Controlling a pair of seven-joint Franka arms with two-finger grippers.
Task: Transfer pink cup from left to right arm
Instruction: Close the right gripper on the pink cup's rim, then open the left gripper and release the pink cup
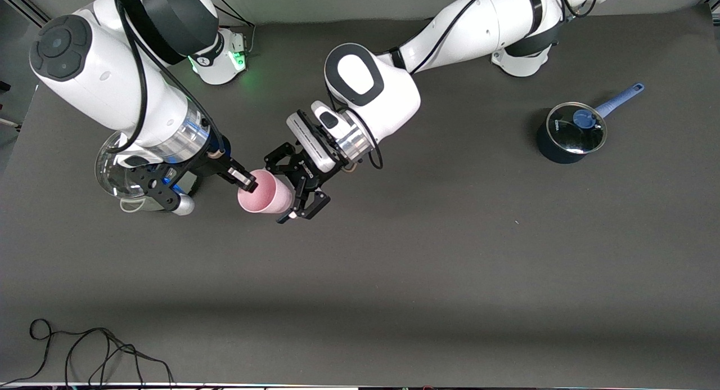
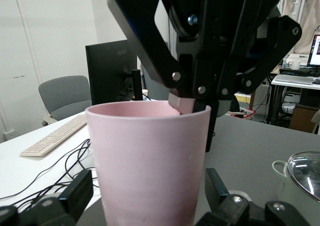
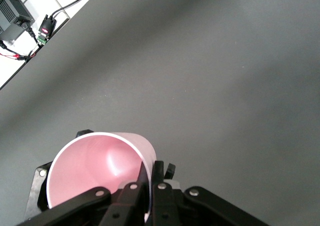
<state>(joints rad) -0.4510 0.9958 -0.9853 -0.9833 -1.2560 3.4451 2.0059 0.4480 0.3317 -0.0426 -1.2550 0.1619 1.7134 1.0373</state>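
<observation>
The pink cup (image 1: 264, 196) hangs in the air over the table's middle, upright with its mouth facing up. My right gripper (image 1: 246, 180), with slim black fingers, is shut on the cup's rim, one finger inside and one outside (image 3: 151, 168). My left gripper (image 1: 278, 190), the wide black claw, is open around the cup's base; its fingers (image 2: 80, 191) stand on either side with small gaps. The cup fills the left wrist view (image 2: 150, 161), and the right gripper (image 2: 187, 103) shows at its rim. The cup's inside shows in the right wrist view (image 3: 95, 171).
A dark saucepan (image 1: 571, 132) with a glass lid and blue handle stands toward the left arm's end. A glass-lidded pot (image 1: 109, 170) and a white mug (image 1: 132, 205) sit under the right arm. A black cable (image 1: 84, 345) lies near the front edge.
</observation>
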